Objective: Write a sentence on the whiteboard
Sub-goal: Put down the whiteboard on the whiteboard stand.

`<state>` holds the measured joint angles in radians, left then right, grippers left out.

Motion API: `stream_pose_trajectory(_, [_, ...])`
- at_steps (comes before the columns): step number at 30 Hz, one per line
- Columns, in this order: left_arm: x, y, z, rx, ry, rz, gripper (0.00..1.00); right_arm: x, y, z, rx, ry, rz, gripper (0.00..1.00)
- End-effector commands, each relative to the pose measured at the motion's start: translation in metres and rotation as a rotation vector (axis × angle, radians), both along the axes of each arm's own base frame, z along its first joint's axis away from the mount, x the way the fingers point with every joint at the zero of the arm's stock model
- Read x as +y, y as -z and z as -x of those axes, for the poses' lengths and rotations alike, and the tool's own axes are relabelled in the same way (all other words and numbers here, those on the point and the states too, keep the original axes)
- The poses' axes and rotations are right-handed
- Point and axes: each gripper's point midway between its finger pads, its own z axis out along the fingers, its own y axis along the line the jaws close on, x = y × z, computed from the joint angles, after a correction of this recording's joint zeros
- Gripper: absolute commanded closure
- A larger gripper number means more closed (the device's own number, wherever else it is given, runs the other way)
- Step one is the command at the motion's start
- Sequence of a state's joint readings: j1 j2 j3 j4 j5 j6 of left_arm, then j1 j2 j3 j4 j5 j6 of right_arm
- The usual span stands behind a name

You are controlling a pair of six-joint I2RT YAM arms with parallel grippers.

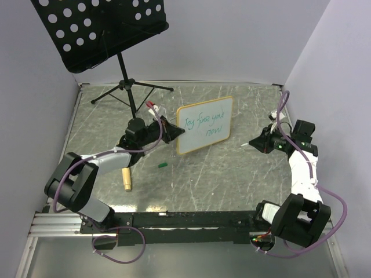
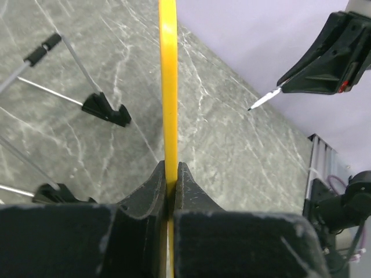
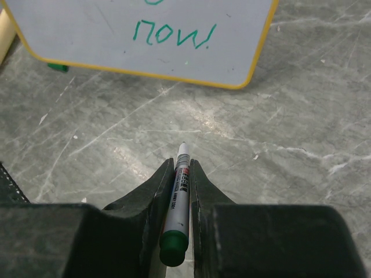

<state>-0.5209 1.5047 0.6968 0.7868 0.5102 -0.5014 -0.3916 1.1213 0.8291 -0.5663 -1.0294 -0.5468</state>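
The whiteboard (image 1: 206, 124) is held tilted above the table, its frame yellowish, with green handwriting on its face. My left gripper (image 1: 172, 130) is shut on its left edge. In the left wrist view the frame (image 2: 168, 87) runs edge-on between the closed fingers of that gripper (image 2: 171, 168). My right gripper (image 1: 255, 142) hovers to the right of the board, apart from it, shut on a green-ended marker (image 3: 178, 197) with its tip pointing at the board. In the right wrist view the gripper (image 3: 182, 165) faces the board's lower right corner (image 3: 116, 29), where "now!" is written.
A black perforated music stand (image 1: 98, 29) rises at the back left, its tripod legs (image 1: 130, 90) spread on the table behind the left arm. A green marker cap (image 1: 163, 165) and a tan cylinder (image 1: 126, 178) lie near the left arm. Walls close in both sides.
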Motion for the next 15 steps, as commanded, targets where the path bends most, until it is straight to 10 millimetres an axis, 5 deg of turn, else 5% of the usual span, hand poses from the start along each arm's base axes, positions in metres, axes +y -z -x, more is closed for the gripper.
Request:
stream_pose_trajectory(1, [-0.004,-0.057,-0.011,-0.241,0.061,0.049,0.99,0.001,-0.025,-0.002,-0.092,-0.040,-0.004,1.00])
stream_pose_trajectory(15, [0.023,-0.089,-0.067,-0.314,-0.017,0.088,0.99,0.000,-0.020,-0.002,-0.073,-0.042,-0.016,1.00])
